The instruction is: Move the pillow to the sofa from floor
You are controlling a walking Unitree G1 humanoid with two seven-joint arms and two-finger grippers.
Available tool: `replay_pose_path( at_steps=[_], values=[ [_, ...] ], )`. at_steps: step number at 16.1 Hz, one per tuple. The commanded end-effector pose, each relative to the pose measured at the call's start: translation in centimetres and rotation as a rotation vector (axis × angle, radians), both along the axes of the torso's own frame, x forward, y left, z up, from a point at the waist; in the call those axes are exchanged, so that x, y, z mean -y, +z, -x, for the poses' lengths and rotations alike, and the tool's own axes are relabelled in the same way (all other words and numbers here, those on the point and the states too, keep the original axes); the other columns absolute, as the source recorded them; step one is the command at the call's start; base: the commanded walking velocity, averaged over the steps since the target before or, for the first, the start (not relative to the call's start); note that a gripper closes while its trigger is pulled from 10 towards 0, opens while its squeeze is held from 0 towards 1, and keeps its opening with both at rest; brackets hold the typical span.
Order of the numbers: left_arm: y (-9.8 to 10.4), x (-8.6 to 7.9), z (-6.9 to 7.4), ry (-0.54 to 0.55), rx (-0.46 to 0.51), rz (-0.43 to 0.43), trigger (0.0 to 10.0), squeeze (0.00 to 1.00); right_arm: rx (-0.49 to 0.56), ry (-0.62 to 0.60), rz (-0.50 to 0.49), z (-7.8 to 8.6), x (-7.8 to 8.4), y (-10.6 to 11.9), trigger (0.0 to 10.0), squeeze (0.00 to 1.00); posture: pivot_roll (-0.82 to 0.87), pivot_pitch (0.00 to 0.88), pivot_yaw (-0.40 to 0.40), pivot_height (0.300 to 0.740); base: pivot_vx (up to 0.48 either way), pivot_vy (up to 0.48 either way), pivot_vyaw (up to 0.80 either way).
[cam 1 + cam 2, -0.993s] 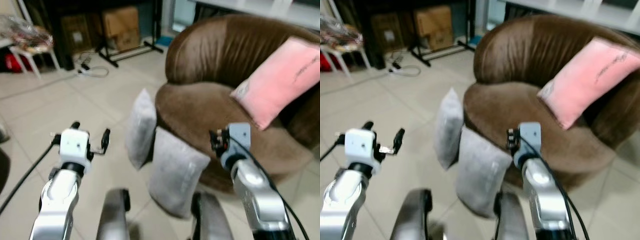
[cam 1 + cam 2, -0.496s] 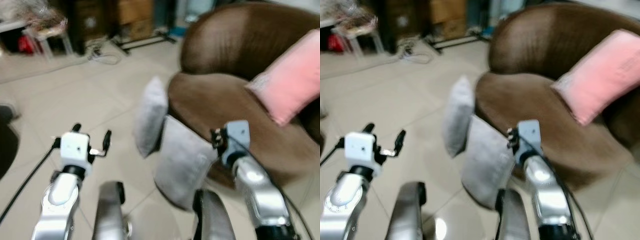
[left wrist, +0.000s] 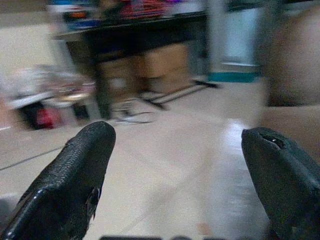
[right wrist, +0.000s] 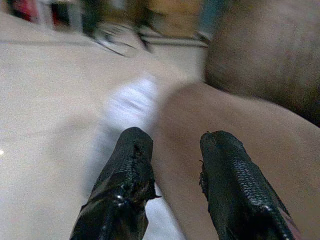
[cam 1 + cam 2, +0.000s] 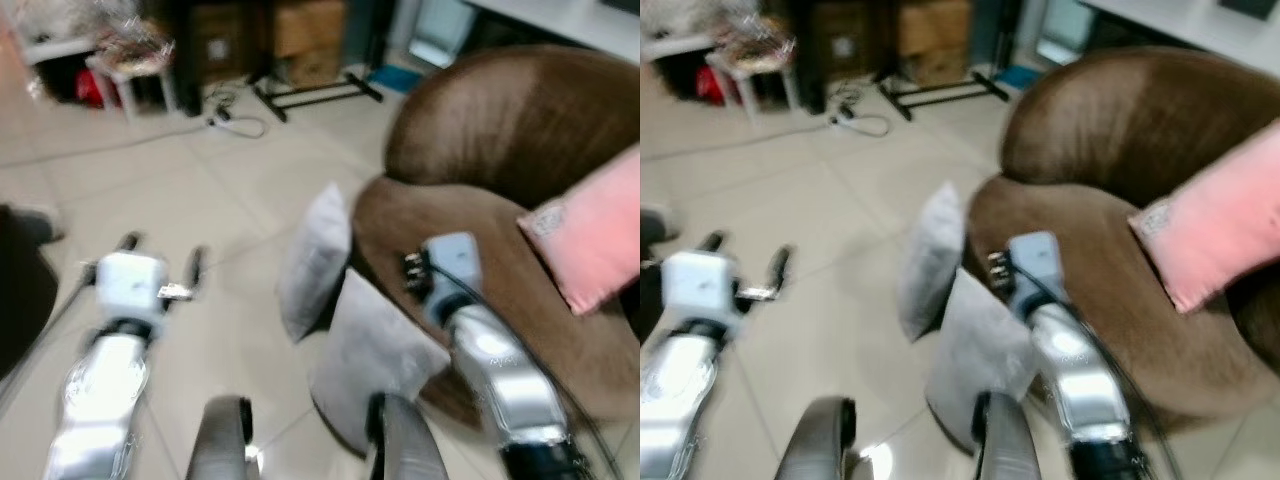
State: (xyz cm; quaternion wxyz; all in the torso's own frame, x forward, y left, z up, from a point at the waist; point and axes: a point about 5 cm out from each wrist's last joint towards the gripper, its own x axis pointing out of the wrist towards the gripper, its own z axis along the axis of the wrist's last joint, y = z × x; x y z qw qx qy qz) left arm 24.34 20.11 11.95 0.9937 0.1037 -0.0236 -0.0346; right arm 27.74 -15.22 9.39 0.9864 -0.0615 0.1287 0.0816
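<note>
Two pale grey pillows are showing plain, unpatterned covers: the nearer pillow (image 5: 372,358) and the farther pillow (image 5: 316,260), both leaning against a dark brown sofa (image 5: 500,150) whose velvety fabric is catching lighter brown sheen on its back. A pink cushion (image 5: 600,235) is lying on the sofa, a small dark mark near its corner. The floor (image 5: 200,190) is showing cream tiles with thin grey grout lines. Both arms are gleaming silver with white wrist housings; the left gripper (image 3: 180,170) and the right gripper (image 4: 172,165) are showing black, textured fingers (image 4: 131,160). Brown cardboard boxes (image 5: 300,25) are sitting in the background.
</note>
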Motion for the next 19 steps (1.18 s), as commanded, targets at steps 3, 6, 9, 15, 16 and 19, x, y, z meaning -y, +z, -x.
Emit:
replay_pose_path(
  at_steps=[3,6,9,15,16,19],
  values=[
    [-0.3,-0.7,0.3,0.015,-0.023,-0.027,10.0,0.0,-0.022,0.001,-0.018,0.1,0.1,-0.5,10.0,0.0,-0.02,0.0,-0.067,0.512,0.0,0.0,0.0],
    [-0.3,-0.8,0.3,0.016,-0.026,-0.03,10.0,0.0,-0.017,0.018,-0.037,0.1,0.0,-0.5,10.0,0.0,-0.02,0.0,-0.068,0.477,0.0,0.0,0.0],
    [-0.2,-0.9,0.2,-0.006,-0.038,-0.044,10.0,0.0,-0.017,0.051,-0.034,-0.3,-0.4,-0.6,10.0,0.0,-0.02,0.0,-0.063,0.452,0.0,0.0,0.0],
    [-1.3,0.0,-0.2,-0.247,-0.179,-0.096,10.0,0.0,-0.102,0.177,-0.046,-3.1,-2.9,-1.9,10.0,1.0,-0.05,0.0,-0.019,0.417,0.0,0.0,0.0],
    [-1.4,0.3,-0.1,-0.292,-0.197,-0.103,10.0,0.0,-0.114,0.199,-0.006,-3.7,-3.1,-2.1,10.0,1.0,-0.05,0.0,-0.017,0.417,0.0,0.0,0.0],
    [-1.2,0.5,-0.1,-0.36,-0.217,-0.133,10.0,0.0,-0.176,0.197,0.074,-4.9,-3.1,-3.0,10.0,1.0,-0.02,0.0,-0.028,0.417,0.0,0.0,0.0]
  ],
)
